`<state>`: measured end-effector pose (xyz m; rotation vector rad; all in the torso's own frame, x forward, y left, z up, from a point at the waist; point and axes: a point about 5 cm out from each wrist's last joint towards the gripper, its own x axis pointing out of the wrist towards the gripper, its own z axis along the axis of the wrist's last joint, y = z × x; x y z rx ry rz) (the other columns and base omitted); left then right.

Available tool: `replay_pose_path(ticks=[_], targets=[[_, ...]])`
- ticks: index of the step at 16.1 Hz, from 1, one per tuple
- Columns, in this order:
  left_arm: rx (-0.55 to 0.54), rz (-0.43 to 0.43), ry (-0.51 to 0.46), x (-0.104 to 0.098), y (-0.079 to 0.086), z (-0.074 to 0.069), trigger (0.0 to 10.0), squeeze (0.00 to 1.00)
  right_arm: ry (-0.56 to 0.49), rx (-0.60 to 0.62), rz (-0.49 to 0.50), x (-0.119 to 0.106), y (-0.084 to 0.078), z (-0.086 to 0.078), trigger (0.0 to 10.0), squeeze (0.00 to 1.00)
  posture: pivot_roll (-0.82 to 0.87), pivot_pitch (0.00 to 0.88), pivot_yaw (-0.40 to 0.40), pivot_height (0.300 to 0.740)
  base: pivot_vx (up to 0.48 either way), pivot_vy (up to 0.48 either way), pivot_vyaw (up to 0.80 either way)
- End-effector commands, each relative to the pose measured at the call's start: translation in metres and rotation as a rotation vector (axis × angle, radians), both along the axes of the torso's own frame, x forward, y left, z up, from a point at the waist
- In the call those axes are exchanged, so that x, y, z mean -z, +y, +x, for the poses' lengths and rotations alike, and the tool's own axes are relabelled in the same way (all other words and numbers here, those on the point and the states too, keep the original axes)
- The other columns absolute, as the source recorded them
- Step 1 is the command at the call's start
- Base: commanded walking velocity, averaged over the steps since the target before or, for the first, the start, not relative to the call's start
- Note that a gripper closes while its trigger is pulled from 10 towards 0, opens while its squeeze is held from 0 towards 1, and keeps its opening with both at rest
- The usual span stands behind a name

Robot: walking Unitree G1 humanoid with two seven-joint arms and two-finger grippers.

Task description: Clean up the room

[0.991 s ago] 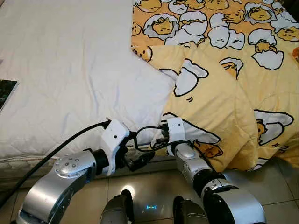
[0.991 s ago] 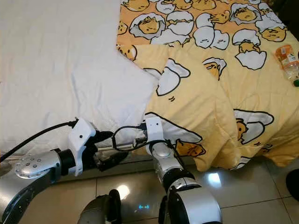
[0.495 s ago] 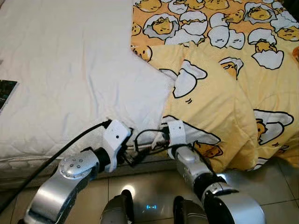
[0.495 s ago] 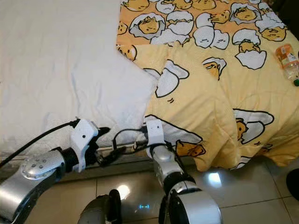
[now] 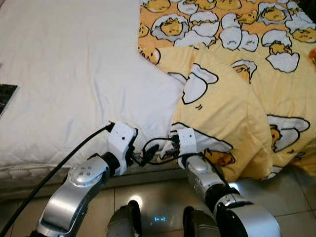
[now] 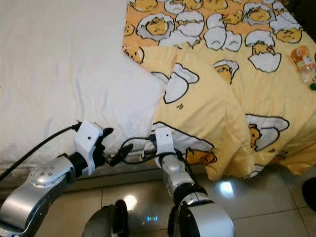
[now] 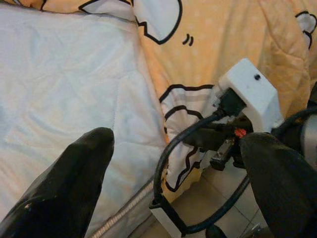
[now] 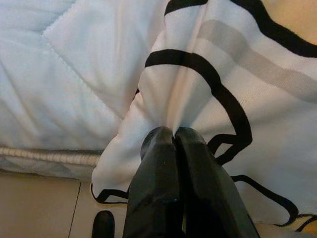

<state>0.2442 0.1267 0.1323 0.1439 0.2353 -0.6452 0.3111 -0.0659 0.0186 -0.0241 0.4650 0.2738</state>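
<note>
A soft quilted blanket (image 5: pixel 237 94), yellow with a cartoon egg print outlined in black, covers the right side of the bed (image 5: pixel 64 79) and drapes in loose folds over its near edge toward the floor (image 6: pixel 276 197). Its folded-back inner edge runs diagonally from the top middle down to the near edge. The rest of the bed shows a white stitched mattress cover with corded piping along the rim. The right gripper (image 8: pixel 173 135) is at the blanket's lower left corner, at the bed's near edge, its fingers pressed together on a pinch of the white, black-lined fabric. The left gripper (image 7: pixel 173 163) is just beside it over the mattress edge, fingers (image 7: pixel 74 183) spread apart and holding nothing. A plastic bottle (image 6: pixel 303 61) lies on the blanket at the far right. A dark book (image 5: pixel 6 96) rests at the bed's left edge. The floor is glossy beige tile.
</note>
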Motion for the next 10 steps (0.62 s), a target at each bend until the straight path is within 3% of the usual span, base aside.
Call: replay_pose_path(ticks=[1, 5, 10], targets=[[-0.020, 0.008, 0.013, 0.005, 0.003, 0.000, 10.0, 0.00, 0.032, -0.021, -0.003, 0.008, 0.003, -0.008, 0.0, 0.00, 0.06, 0.236, 0.043, 0.740, -0.311, 0.000, 0.00], [-0.033, 0.011, 0.009, 0.007, 0.004, 0.001, 10.0, 0.00, 0.044, -0.029, -0.007, 0.011, 0.003, -0.011, 0.0, 0.00, 0.06, 0.236, 0.041, 0.740, -0.355, 0.000, 0.00], [-0.040, 0.014, 0.022, 0.012, 0.005, -0.001, 10.0, 0.00, 0.174, -0.094, -0.024, 0.036, 0.005, -0.036, 0.0, 0.00, 0.07, 0.244, 0.044, 0.740, 0.000, 0.000, 0.00]])
